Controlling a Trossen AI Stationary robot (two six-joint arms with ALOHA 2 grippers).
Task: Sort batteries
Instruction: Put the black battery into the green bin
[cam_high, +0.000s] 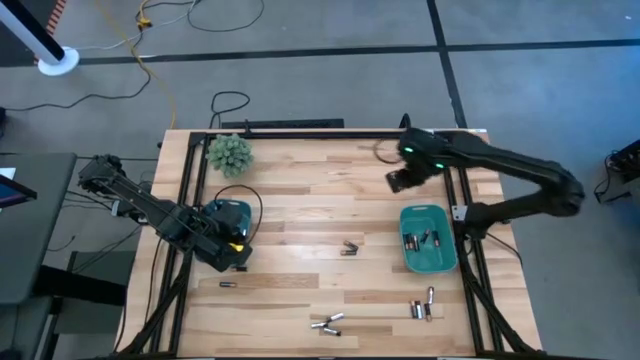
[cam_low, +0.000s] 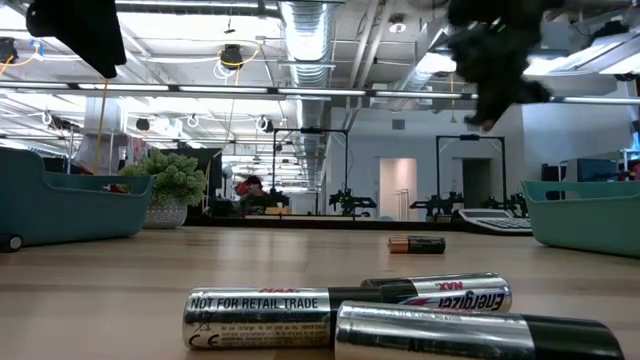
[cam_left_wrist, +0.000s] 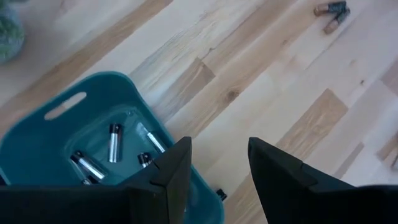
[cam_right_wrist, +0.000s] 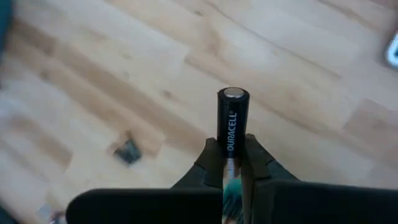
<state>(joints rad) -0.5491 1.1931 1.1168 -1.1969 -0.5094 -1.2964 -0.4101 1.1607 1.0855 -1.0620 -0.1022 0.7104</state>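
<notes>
My right gripper (cam_right_wrist: 231, 163) is shut on a black battery (cam_right_wrist: 233, 118) and hangs above the table (cam_high: 300, 200), just beyond the far end of the right teal bin (cam_high: 428, 262). That bin holds a few batteries (cam_high: 420, 240). My left gripper (cam_left_wrist: 219, 163) stands open over the near corner of the left teal bin (cam_left_wrist: 37, 143), with batteries (cam_left_wrist: 114, 140) lying on the bin's floor. Loose batteries lie on the wood at the middle (cam_high: 349, 248), the near left (cam_high: 228, 284), the near middle (cam_high: 327, 323) and the near right (cam_high: 424, 305). My right gripper pinches the black battery's lower end (cam_right_wrist: 231, 149) between its two fingertips (cam_right_wrist: 210, 160). The battery stands across the fingers, its metal end cap (cam_right_wrist: 233, 93) tipped up toward the wrist camera. The fingers slant down toward the table. The battery is lifted clear of the wood.
A small potted plant (cam_high: 230, 153) stands at the far left and a grey calculator (cam_low: 495, 222) at the far right. A black frame (cam_high: 300, 135) runs around the table's edges. Two loose batteries lie on the wood between the two bins.
</notes>
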